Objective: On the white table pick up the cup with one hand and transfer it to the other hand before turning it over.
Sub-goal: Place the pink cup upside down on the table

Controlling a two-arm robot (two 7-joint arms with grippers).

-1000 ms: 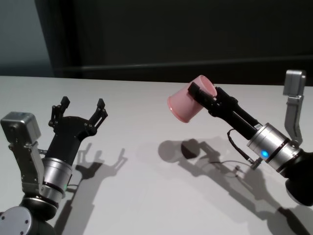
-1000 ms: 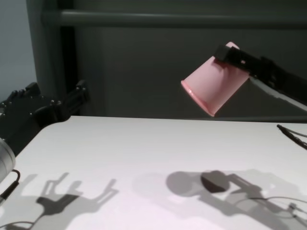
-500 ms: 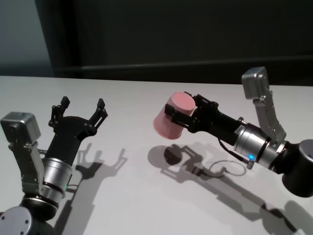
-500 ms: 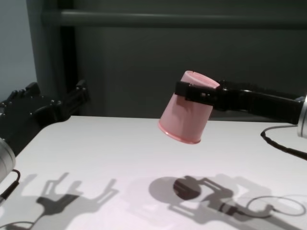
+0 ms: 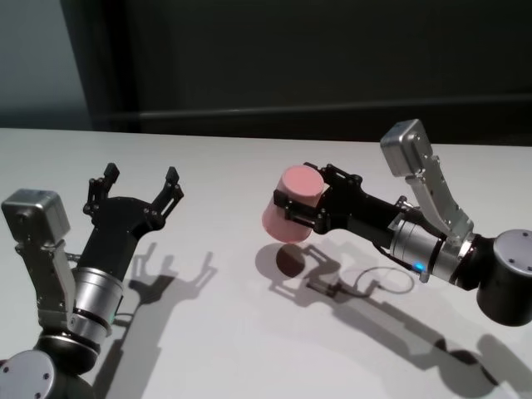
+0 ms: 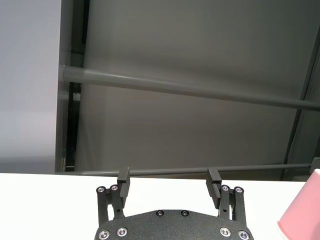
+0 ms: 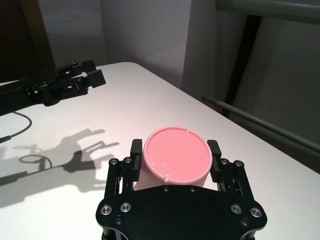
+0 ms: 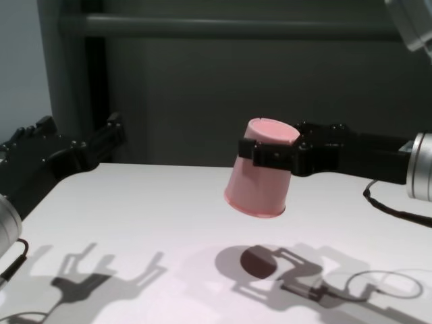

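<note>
I am holding the pink cup in my right hand, whose fingers are pinching its sides just below the base. The cup is hanging upside down in the air, base up and rolled rim down, tilted slightly, well clear of the white counter. Seen from my head, it is sitting near the centre of the scene, with its round shadow lying on the counter just beneath it, toward 6 o'clock.

My left hand is hovering at about 9 o'clock from the cup, well apart from it, its black fingers spread wide and holding nothing. From the right wrist, the flat pink base is filling the space between my two fingers.

Judging from this, the cup is already inverted and is waiting to be set down or released. The risks I am weighing: the plastic is smooth and tapering, so a pinch this near the narrow end could slide off. Because the rim is tilted, lowering it now could land one edge first and tip it over. Letting go this high would probably make it bounce or roll.
</note>
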